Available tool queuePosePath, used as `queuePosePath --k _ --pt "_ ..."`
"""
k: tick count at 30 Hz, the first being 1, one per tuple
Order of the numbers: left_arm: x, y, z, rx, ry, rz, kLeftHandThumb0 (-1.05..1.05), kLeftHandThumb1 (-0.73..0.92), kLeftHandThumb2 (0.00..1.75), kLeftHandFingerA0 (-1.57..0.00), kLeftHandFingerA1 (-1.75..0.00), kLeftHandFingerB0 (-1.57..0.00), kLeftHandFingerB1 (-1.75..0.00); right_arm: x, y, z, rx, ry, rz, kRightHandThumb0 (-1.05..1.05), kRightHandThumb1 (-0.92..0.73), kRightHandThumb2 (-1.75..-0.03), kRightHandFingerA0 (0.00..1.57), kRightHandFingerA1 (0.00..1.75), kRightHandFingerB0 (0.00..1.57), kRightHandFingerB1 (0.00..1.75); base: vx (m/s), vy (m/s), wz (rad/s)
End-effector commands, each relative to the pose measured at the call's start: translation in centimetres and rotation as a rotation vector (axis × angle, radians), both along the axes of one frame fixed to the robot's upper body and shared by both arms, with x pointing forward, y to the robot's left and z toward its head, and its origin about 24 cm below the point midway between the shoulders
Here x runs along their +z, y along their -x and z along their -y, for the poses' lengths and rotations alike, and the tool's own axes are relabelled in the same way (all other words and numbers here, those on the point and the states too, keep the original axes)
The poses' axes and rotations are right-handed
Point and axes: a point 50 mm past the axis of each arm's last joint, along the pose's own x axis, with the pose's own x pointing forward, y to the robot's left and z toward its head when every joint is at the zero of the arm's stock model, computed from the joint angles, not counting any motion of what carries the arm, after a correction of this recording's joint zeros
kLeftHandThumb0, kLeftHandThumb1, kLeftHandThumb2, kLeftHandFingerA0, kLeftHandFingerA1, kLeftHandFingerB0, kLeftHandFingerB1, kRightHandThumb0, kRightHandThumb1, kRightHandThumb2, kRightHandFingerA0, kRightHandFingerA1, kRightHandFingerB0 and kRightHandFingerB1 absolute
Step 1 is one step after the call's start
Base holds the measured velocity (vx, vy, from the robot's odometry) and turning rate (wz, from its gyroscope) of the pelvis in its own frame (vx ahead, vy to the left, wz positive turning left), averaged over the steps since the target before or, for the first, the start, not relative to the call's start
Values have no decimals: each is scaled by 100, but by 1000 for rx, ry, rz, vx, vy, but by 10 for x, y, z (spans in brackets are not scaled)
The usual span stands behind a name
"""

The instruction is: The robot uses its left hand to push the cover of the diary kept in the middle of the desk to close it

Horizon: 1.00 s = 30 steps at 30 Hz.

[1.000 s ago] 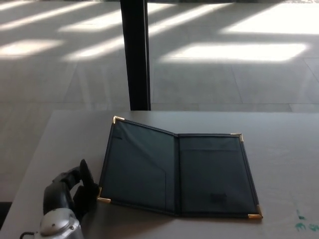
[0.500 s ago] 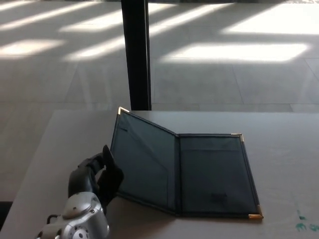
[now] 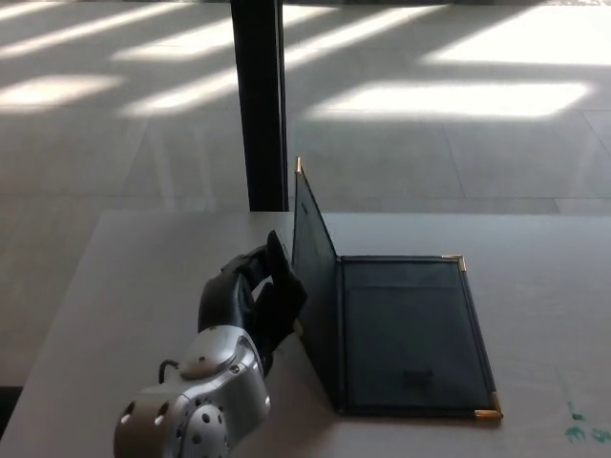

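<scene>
Sunlit floor lies beyond the tabletop (image 3: pixel 143 258), where the left robot hand (image 3: pixel 256 301), fingers spread against the diary's (image 3: pixel 406 334) cover (image 3: pixel 313 277), has raised it from half-open to nearly upright, closing underway.

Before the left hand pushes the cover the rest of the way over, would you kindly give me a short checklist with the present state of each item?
1. Left hand against the outer face of the left cover: ok, fingers press on it from the left.
2. Cover raised near upright on the spine: ok, its gold top corner stands high.
3. Right half of the diary flat on the desk: ok.
4. Nothing lying on the right half where the cover will land: ok, inside is bare.
5. Diary well clear of the desk edges: ok.
6. Right hand out of the way: cannot tell, it is not in view.
</scene>
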Motion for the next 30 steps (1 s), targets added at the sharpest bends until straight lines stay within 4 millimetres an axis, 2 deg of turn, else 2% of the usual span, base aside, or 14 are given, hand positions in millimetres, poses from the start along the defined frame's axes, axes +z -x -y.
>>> queuePosePath --k 1,9,11,12,13,17,18,19,21,22,23,24,25,30 --pt "64 37 110 -213 455 47 -90 91 81 -41 -54 -31 -49 4 2 3 39 50 -33 -95 -92 -70 66 100 62 76 0 0 0" --pt "16 94 166 -654 124 157 -100 91 90 -37 -62 -27 -52 4 -7 3 64 58 -51 -87 -71 -122 68 93 61 77 0 0 0" --pt "11 101 172 -710 41 203 -100 92 88 -37 -64 -28 -54 4 -8 4 82 51 -37 -86 -71 -122 65 93 60 78 0 0 0" --pt "6 104 174 -739 29 204 -99 92 85 -33 -65 -26 -55 3 -9 5 42 29 -30 -98 -91 -68 66 95 65 72 0 0 0" --pt "2 106 174 -753 -7 207 -98 92 85 -34 -68 -26 -56 4 -10 5 39 24 -25 -100 -67 -101 69 94 62 73 0 0 0" --pt "-32 104 171 -820 -189 146 -93 92 88 -36 -72 -27 -57 7 -11 3 68 26 -12 -101 -68 -100 69 99 60 76 0 0 0" --pt "-45 101 167 -821 -286 140 -97 92 90 -123 -141 -30 -60 6 -12 1 72 24 -15 -87 -68 -120 66 94 62 76 0 0 0" --pt "-55 98 163 -819 -328 134 -89 81 118 -97 -118 -27 -62 6 -12 0 82 24 -19 -97 -92 -68 63 102 59 75 0 0 0" --pt "-65 93 157 -817 -401 145 -91 92 89 -115 -134 -26 -60 5 -13 1 75 24 -20 -96 -92 -69 66 102 60 75 0 0 0" --pt "-69 90 153 -809 -425 136 -98 84 111 -123 -142 -22 -60 5 -14 0 82 24 -20 -86 -69 -122 66 95 59 77 0 0 0" --pt "-71 88 152 -807 -435 134 -98 84 111 -123 -142 -22 -60 5 -14 0 85 24 -20 -86 -69 -122 66 95 59 77 0 0 0" --pt "-78 78 140 -774 -457 122 -93 83 114 -127 -150 -21 -61 5 -15 -1 81 34 -15 -97 -92 -69 63 99 59 74 0 0 0" --pt "-80 69 130 -725 -420 103 -94 92 84 -107 -143 -19 -60 5 -16 -2 72 16 -3 -89 -68 -120 63 95 61 77 0 0 0" --pt "-57 48 112 -630 -405 204 -95 92 83 -96 -143 -24 -61 4 -11 0 64 19 -22 -88 -69 -121 62 94 60 77 0 0 0"
